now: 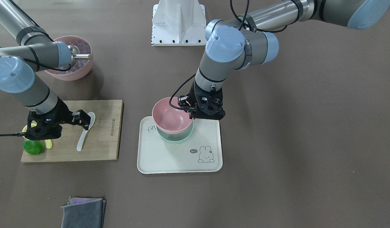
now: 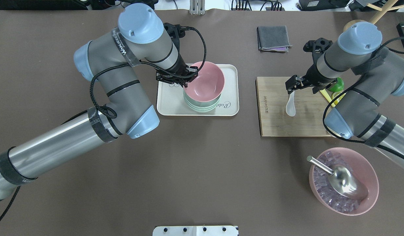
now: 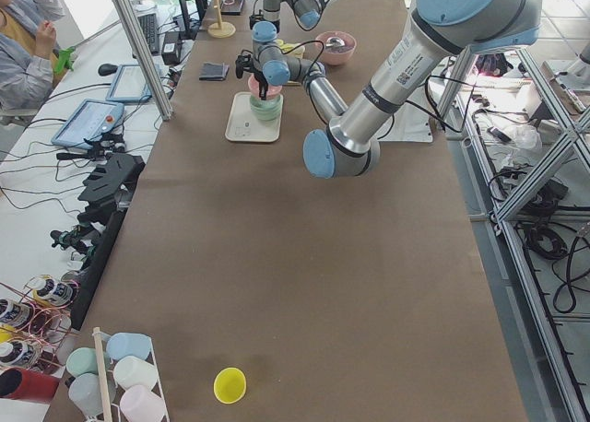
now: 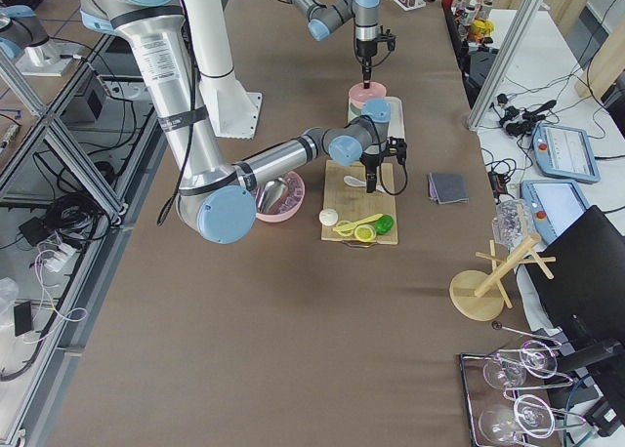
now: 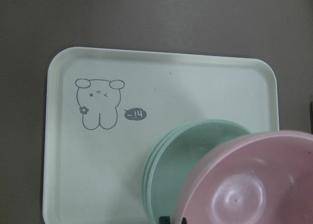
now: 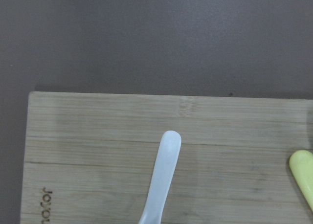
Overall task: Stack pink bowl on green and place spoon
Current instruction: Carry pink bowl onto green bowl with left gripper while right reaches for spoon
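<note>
A pink bowl (image 2: 204,81) sits tilted on top of a stack of green bowls (image 2: 200,105) on a white tray (image 2: 228,108). My left gripper (image 2: 190,74) is shut on the pink bowl's rim, on the side away from the board; it also shows in the front view (image 1: 195,114). The left wrist view shows the pink bowl (image 5: 254,185) over the green bowls (image 5: 181,160). A white spoon (image 2: 291,104) lies on a wooden board (image 2: 277,121). My right gripper (image 2: 292,86) hovers open above the spoon's handle end (image 6: 164,175), not touching it.
A lime (image 2: 337,86) and yellow pieces (image 2: 327,95) lie on the board under the right arm. A larger pink bowl of clear cubes with a metal scoop (image 2: 343,180) stands near the robot's right. A folded grey cloth (image 2: 273,38) lies beyond the board.
</note>
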Robot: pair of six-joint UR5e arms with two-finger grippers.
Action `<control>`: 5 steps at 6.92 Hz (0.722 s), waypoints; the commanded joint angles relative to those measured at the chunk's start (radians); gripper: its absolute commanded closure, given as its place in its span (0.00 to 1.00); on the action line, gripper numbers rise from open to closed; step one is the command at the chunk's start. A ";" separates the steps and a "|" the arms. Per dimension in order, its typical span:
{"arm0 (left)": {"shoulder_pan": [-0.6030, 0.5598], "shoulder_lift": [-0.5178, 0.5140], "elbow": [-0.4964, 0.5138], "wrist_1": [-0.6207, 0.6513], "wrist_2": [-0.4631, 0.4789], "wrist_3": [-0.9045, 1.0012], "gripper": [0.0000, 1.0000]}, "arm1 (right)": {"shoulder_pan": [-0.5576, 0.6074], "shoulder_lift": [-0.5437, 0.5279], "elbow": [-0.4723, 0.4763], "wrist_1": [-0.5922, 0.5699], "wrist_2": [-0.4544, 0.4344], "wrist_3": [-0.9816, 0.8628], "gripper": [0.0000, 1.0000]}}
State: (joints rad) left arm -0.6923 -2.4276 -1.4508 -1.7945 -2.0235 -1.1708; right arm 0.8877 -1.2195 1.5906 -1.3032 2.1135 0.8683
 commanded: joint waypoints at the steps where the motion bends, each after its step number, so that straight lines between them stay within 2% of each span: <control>1: 0.002 0.002 0.006 -0.008 0.040 0.002 0.63 | -0.018 0.026 -0.046 0.001 0.000 0.055 0.02; 2: 0.004 0.007 0.004 -0.014 0.078 0.006 0.10 | -0.032 0.026 -0.050 0.021 0.000 0.087 0.09; 3: 0.008 0.009 0.006 -0.040 0.086 0.003 0.03 | -0.039 0.026 -0.064 0.028 0.000 0.138 0.32; 4: 0.008 0.010 0.006 -0.042 0.097 0.005 0.03 | -0.041 0.034 -0.080 0.036 0.000 0.140 0.55; 5: 0.005 0.028 0.004 -0.042 0.106 0.008 0.03 | -0.041 0.034 -0.080 0.038 0.002 0.140 0.95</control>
State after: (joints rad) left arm -0.6855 -2.4141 -1.4454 -1.8329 -1.9302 -1.1654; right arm 0.8486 -1.1884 1.5176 -1.2705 2.1142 1.0007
